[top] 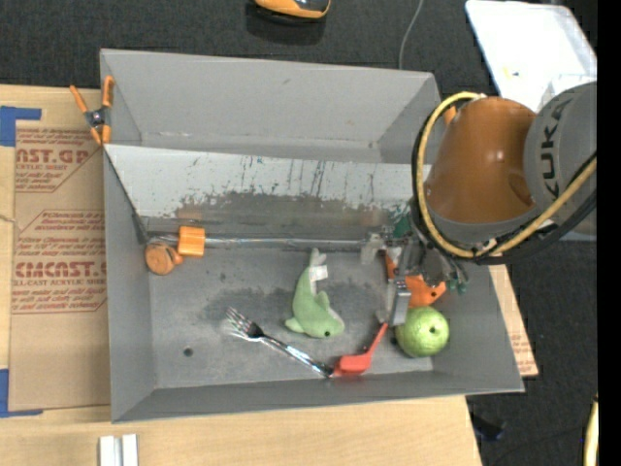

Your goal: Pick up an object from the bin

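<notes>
Grey bin (194, 289) floor, scuffed, carries only a few loose things. At its right end the gripper (398, 294) hangs just beside a green apple (423, 333), which lies toward the near right corner from it. Whether the gripper is apart or together cannot be told. A silver fork (296, 349) runs leftward below a green plush (315, 309).

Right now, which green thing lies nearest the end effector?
The round green apple, right beside the end effector; the green plush toy lies farther left.
</notes>
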